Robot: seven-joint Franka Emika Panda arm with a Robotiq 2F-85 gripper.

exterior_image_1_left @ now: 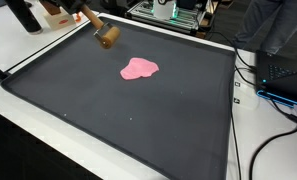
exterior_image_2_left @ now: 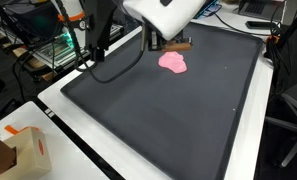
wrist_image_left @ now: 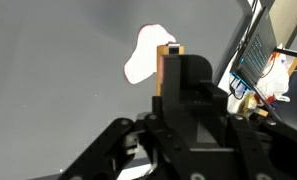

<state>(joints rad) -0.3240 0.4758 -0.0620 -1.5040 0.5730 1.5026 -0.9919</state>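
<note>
Black mat (exterior_image_1_left: 168,120) spreads beneath the gripper (exterior_image_2_left: 159,40), clamped on a wooden roller (wrist_image_left: 168,62); pink blob (exterior_image_1_left: 139,68) just ahead. Likely mid-carry; next, a steady descent.

Pincer (exterior_image_1_left: 66,5) grips wood roller (exterior_image_1_left: 108,39) nr far edge of black mat (exterior_image_1_left: 188,120); pink blob (exterior_image_1_left: 140,68) mid-mat, apart.

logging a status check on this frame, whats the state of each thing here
gripper: shut on the wooden tool
wooden tool: gripped, apart from the pink dough
pink dough: flattened on the black mat, untouched
black mat: lying flat on the white table
</note>
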